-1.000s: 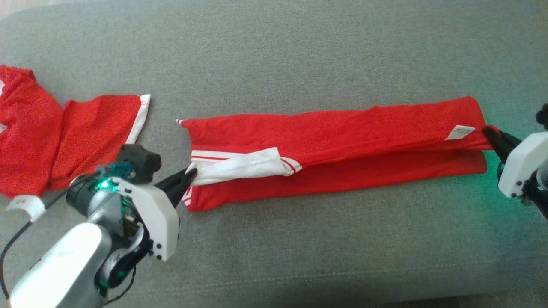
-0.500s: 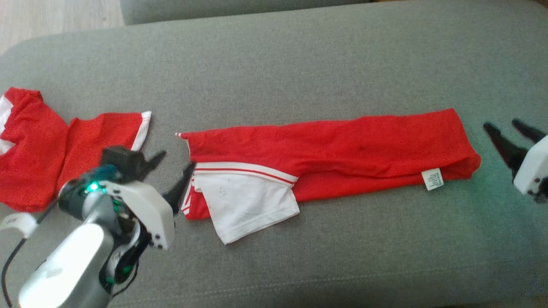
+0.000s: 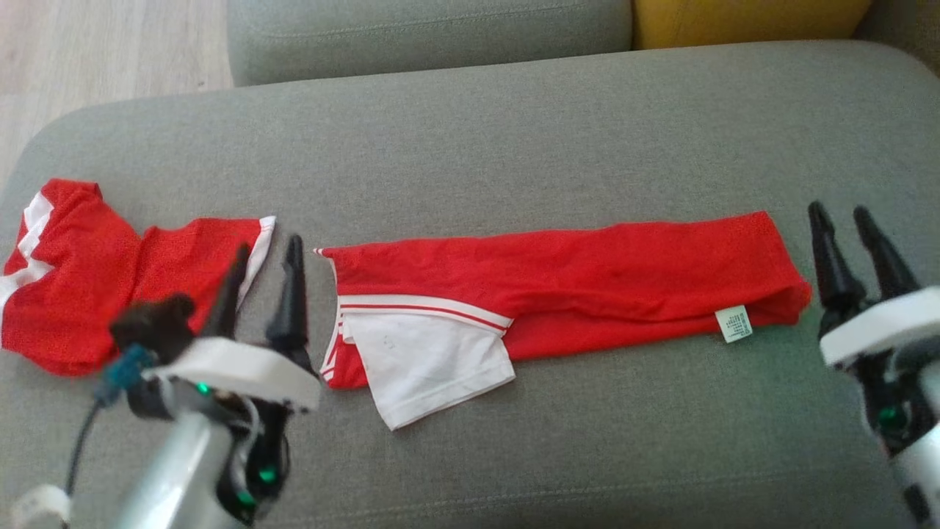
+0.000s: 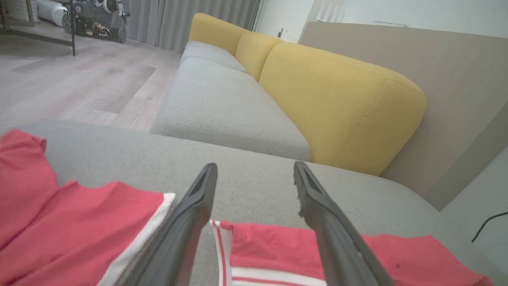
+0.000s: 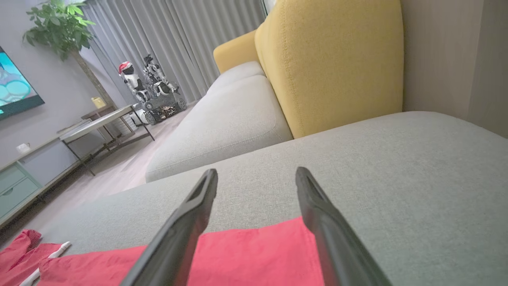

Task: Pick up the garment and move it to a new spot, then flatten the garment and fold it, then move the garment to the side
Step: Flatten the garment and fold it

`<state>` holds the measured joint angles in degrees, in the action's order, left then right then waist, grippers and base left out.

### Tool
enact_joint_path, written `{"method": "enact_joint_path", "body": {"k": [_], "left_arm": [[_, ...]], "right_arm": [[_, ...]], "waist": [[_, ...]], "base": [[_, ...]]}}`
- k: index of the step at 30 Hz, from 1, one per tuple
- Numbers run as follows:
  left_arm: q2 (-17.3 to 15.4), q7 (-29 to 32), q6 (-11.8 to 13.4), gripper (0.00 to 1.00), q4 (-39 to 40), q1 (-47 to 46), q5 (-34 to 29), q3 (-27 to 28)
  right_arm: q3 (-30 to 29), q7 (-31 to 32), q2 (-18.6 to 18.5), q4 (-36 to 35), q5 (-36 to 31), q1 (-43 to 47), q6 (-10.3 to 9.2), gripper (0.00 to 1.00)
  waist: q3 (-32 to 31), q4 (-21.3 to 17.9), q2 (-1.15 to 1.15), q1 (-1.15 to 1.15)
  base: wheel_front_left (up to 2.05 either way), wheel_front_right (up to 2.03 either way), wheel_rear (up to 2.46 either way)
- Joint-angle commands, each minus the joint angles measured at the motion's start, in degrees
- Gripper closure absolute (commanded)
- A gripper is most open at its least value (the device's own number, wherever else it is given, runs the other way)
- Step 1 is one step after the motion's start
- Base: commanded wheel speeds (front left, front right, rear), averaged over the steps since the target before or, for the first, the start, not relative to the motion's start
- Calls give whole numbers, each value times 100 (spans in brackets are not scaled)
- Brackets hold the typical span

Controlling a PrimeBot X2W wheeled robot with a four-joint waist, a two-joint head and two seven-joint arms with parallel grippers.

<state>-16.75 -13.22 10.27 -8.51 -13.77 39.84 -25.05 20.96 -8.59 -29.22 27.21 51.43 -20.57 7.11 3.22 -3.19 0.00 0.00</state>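
- The garment [image 3: 573,279], a long red strip folded lengthwise, lies across the middle of the sofa [image 3: 470,132] seat, a white flap [image 3: 433,360] spilling toward the front edge.
- It looks light, soft and limp; I would pinch it at its two short ends.
- The left fingers [image 3: 291,294] and right fingers [image 3: 828,264] stand wide apart, empty, just off those ends.
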Motion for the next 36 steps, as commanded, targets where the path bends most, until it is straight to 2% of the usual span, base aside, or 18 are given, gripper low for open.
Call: {"method": "enact_joint_path", "body": {"k": [1,6,7,8,13,22,31,36], "left_arm": [[71,-109,27,0,94,-58,-28,277],[498,-173,-58,0,86,257,-506,615],[750,-175,-158,0,143,413,-678,808],[855,-175,-226,0,166,471,-753,900],[1138,-176,-559,0,160,578,-1164,1171],[1333,-177,-883,0,-17,395,-1518,1338],[1381,-177,-997,0,-73,228,-1617,1370],[1385,-177,-987,0,-71,163,-1592,1351]], "right_arm": [[-168,-188,60,-192,-225,142,37,0],[-772,-411,611,-241,-894,598,37,0],[-964,-408,830,-264,-1108,717,37,0],[-1058,-392,915,-274,-1201,752,37,0],[-1546,-159,1242,-276,-1577,763,37,0],[-2648,574,1761,533,-2143,105,37,0],[-3174,1022,1856,1444,-2675,-517,37,0],[-3248,1242,1878,1941,-2953,-754,37,0]], "waist": [[-24,-2,0,0],[-15,18,0,0],[4,22,0,0],[17,25,0,0],[154,68,0,0],[591,240,0,0],[907,384,0,0],[999,403,0,0]], "base": [[0,0,0],[0,0,0],[0,0,0],[0,0,0],[0,0,0],[0,0,0],[0,0,0],[0,0,0]]}}
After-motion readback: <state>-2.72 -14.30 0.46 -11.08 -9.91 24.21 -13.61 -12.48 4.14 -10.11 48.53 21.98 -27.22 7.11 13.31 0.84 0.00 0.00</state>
